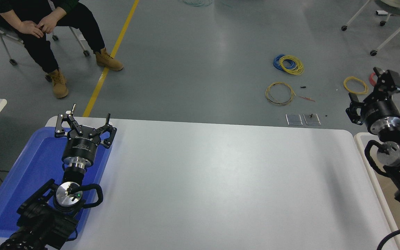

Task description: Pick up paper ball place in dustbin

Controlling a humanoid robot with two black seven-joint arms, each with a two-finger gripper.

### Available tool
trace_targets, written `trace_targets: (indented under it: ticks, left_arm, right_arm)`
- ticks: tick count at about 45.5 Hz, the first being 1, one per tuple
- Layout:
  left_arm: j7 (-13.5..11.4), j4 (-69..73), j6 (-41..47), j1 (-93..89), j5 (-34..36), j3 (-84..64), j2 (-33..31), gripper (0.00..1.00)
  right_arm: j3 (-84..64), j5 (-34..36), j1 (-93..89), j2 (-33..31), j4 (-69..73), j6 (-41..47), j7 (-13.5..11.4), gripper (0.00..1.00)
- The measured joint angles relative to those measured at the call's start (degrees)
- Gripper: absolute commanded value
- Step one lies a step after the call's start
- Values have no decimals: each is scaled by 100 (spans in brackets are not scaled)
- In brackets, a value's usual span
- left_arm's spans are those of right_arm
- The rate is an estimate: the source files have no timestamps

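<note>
Right tool (373, 91) hangs at 3 o'clock above the dustbin (363, 146), fingers spread, empty. Left tool (83, 125) parked at 8 o'clock, spread. Paper ball not visible; judged light, crushable, best pinched across its middle.

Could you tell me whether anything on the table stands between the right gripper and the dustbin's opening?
Nothing visible does. The right gripper hangs above the dustbin's far left corner, and the white table beside it shows nothing in the way. No paper ball is in view, neither in the jaws nor on the table.
</note>
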Motion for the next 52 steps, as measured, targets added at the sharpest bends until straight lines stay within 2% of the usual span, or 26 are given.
trace_targets:
  ticks: [6,9,18,32,52]
  left_arm:
    - [0,0,0,0,0,0,0,100]
    - [0,0,0,0,1,0,-1,100]
    - [0,0,0,0,0,0,-1,100]
    - [0,0,0,0,0,0,-1,100]
    - [0,0,0,0,1,0,-4,100]
  right_arm:
    - [160,-22,-343,68,87,336,524,100]
    - [193,-64,-492,103,103,440,691,100]
    - [13,-240,-850,173,55,613,963,100]
    - [-335,-337,-1000,369,-105,664,1094,100]
    - [-380,-354,-1012,500,-150,642,1128,100]
